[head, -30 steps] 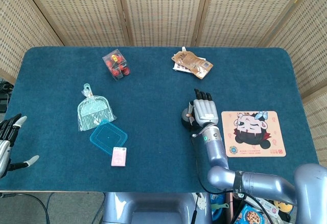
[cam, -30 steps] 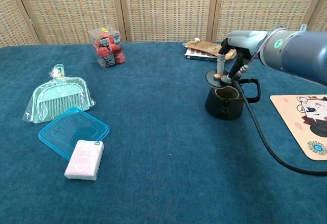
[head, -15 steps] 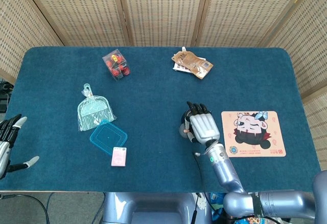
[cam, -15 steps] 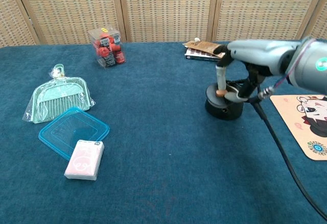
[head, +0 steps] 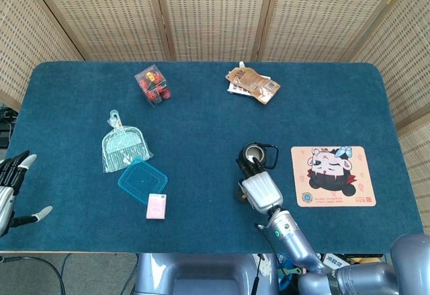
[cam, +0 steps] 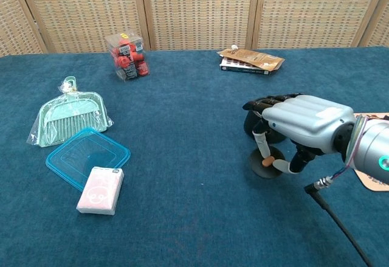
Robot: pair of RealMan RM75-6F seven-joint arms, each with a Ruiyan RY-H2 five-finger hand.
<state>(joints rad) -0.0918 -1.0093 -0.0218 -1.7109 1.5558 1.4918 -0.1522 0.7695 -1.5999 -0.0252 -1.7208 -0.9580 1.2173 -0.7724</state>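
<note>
The right hand had drawn back toward the robot since 1 s earlier, pinching the black lid it had lifted off the pot, which stood open just beyond its fingertips. The left hand hung spread and empty, far left. Blue cloth covered the table, backed by wicker screens.

On the blue table: toy box at eleven o'clock, snack packets at one, cartoon mat at four, packaged dustpan, blue lid and tissue pack at eight.
</note>
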